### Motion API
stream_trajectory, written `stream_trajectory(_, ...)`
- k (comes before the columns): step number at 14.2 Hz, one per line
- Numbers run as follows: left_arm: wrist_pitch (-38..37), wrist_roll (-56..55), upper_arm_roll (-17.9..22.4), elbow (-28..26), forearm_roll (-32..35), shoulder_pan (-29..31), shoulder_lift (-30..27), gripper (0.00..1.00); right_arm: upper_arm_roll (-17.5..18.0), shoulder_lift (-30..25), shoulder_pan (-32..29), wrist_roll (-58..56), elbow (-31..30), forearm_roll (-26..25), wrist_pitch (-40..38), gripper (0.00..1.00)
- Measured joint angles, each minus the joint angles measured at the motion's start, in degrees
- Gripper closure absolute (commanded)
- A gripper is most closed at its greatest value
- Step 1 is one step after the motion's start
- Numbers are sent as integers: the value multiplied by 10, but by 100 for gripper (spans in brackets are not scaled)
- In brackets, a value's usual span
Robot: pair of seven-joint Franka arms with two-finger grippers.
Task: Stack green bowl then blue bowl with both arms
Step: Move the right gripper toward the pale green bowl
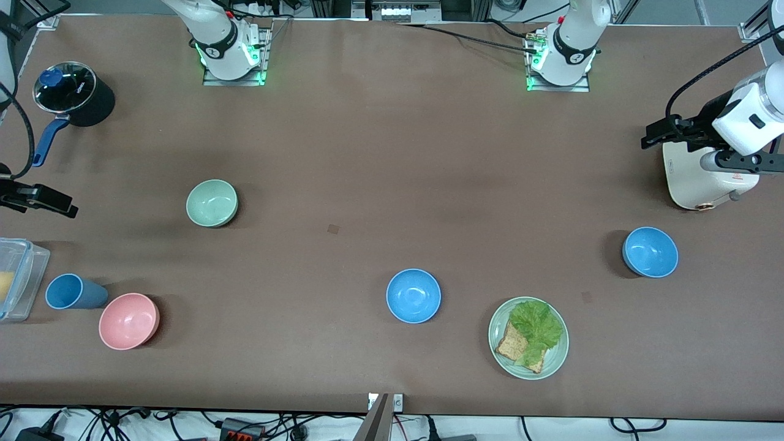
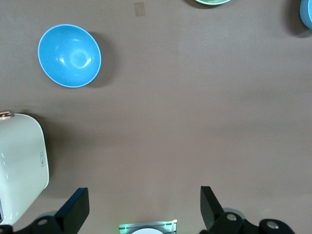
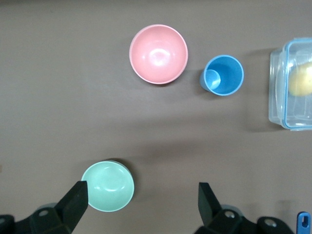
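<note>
The pale mint-green bowl (image 1: 212, 203) sits upright toward the right arm's end of the table and also shows in the right wrist view (image 3: 107, 185). One sky-blue bowl (image 1: 413, 296) sits near the table's middle, nearer the front camera. A second blue bowl (image 1: 650, 252) sits toward the left arm's end and also shows in the left wrist view (image 2: 69, 55). My right gripper (image 1: 58, 205) hangs open and empty at the right arm's end; in its wrist view (image 3: 141, 201) the green bowl lies beside one finger. My left gripper (image 1: 655, 136) is open and empty in its wrist view (image 2: 142, 207), over the table beside a white appliance.
A pink bowl (image 1: 129, 321), a blue cup (image 1: 73, 291) and a clear lidded container (image 1: 15, 278) stand at the right arm's end. A black pot (image 1: 73, 92) is farther back there. A green plate (image 1: 499, 352) holds lettuce and bread. A white appliance (image 1: 698, 184) stands by the left gripper.
</note>
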Motion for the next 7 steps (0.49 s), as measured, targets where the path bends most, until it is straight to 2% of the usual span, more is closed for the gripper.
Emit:
stream_trajectory(4, -1, 0, -1, 6, 0, 0, 5, 0, 5, -36, 38, 2, 5, -1, -65, 0)
stream_trajectory(7, -5, 0, -1, 12, 0, 0, 11, 0, 3, -63, 39, 1, 5, -1, -82, 0)
